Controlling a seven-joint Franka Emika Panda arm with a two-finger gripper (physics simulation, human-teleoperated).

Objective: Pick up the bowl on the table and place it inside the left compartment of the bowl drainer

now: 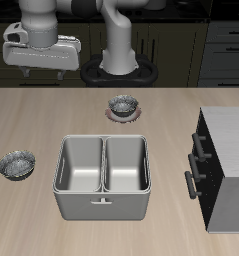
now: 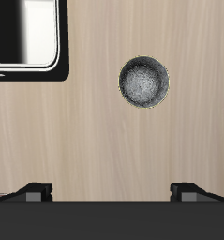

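My fingers hang spread wide & empty high over the table, bowl alone near the left edge of the view beside the bowl drainer; prob light, stiff, slick metal, so I'd pinch its rim.

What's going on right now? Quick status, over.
Fingers open, empty, hanging high above table. Bowl on table, untouched, beside bowl drainer. Both wells empty. Nothing blocking.
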